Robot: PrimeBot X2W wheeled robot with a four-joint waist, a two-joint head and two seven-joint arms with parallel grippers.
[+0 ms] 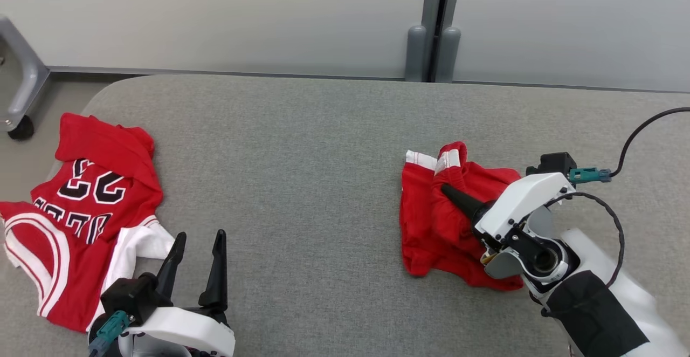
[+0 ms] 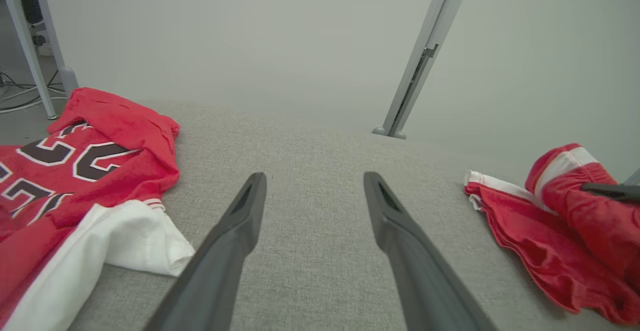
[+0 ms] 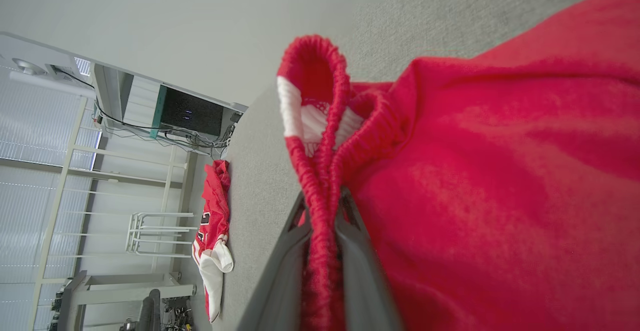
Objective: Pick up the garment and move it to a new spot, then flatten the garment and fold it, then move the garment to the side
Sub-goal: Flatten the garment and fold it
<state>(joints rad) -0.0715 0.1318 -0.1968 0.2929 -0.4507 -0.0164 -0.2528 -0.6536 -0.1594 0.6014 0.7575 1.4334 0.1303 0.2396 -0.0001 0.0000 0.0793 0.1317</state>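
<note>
One crumpled red shorts [image 1: 431,227], waistband [image 3: 320,121] pinched in right claw [image 1: 446,189]; left claw [image 1: 199,235] spread.

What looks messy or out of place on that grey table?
Two things. The red jersey lies crumpled at the left edge of the table, partly spilling over it. The red shorts sit bunched in a heap on the right, their elastic waistband pinched in the robot's right hand. Nothing looks torn or spilled.
</note>
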